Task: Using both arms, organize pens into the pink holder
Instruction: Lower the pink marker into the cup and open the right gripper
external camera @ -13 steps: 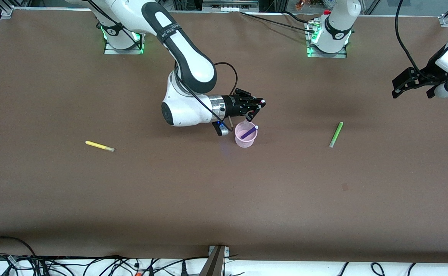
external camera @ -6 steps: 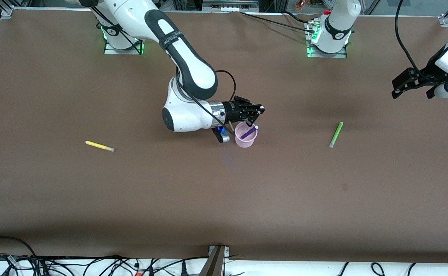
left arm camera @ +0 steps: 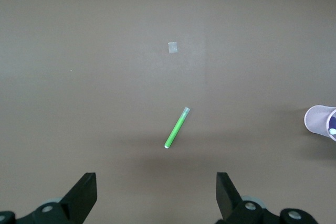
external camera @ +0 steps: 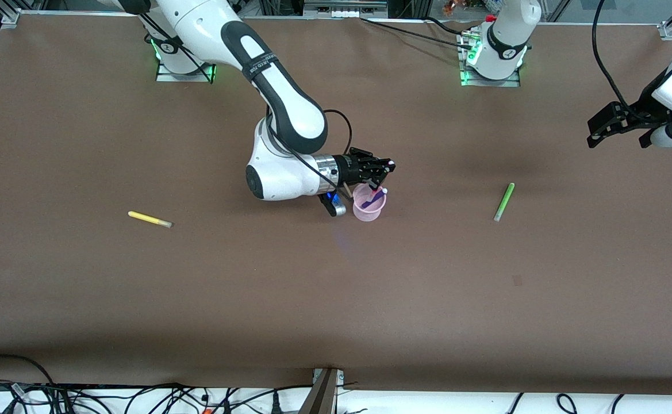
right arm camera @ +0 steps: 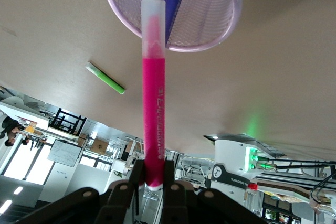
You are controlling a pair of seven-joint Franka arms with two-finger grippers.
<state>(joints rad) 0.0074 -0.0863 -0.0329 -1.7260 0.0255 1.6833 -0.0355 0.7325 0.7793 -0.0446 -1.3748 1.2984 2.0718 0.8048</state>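
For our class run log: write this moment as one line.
right gripper: holds magenta pen over pink holder | left gripper: open, waiting | yellow, green pens: on table

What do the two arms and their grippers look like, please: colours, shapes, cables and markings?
Both arms are made of rounded, glossy white segments with black bands at the joints. The right arm has a black band with small white lettering, a silver wrist ring and a black cable looping beside it. The right gripper and the left gripper are black with two fingers. Green lights glow at both bases.
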